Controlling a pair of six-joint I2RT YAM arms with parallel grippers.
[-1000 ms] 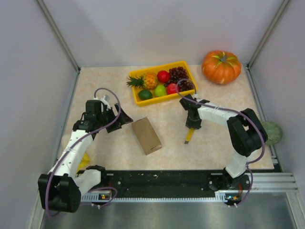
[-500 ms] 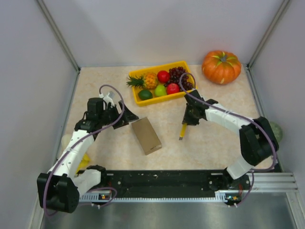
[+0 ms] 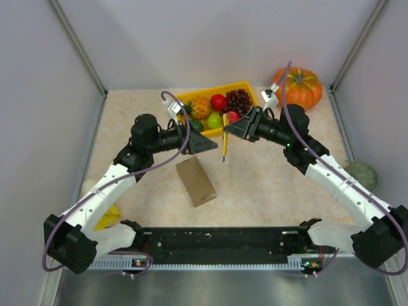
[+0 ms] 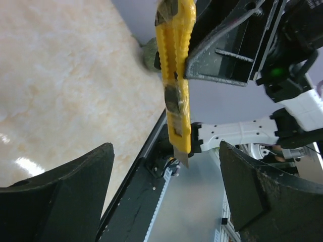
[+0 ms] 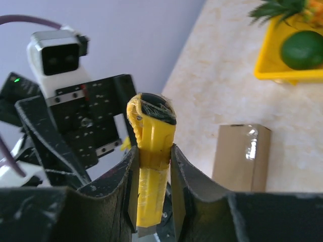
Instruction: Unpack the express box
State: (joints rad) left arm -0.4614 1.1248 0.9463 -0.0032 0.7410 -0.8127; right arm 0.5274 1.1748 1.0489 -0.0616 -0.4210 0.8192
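Observation:
The express box point(image 3: 196, 181), plain brown cardboard with clear tape, lies shut on the table; in the right wrist view the box point(image 5: 242, 157) sits below and right of the jaws. My right gripper point(image 3: 225, 132) is raised over the table, shut on a yellow utility knife point(image 3: 224, 139) that hangs blade down. The right wrist view shows that gripper point(image 5: 151, 169) clamping the knife point(image 5: 150, 146). My left gripper point(image 3: 213, 146) faces it from the left, open. In the left wrist view the left gripper point(image 4: 166, 201) is empty and the knife point(image 4: 176, 75) hangs just ahead of it.
A yellow tray point(image 3: 247, 87) of fruit stands behind the grippers, with an orange pumpkin point(image 3: 296, 88) to its right. A green round object point(image 3: 362, 174) lies at the right edge, something yellow point(image 3: 107, 218) at the left edge. Grey walls enclose the table.
My right arm lifted the knife higher and carried it back and left. The left arm rose and swung right, so both grippers now face each other above the table.

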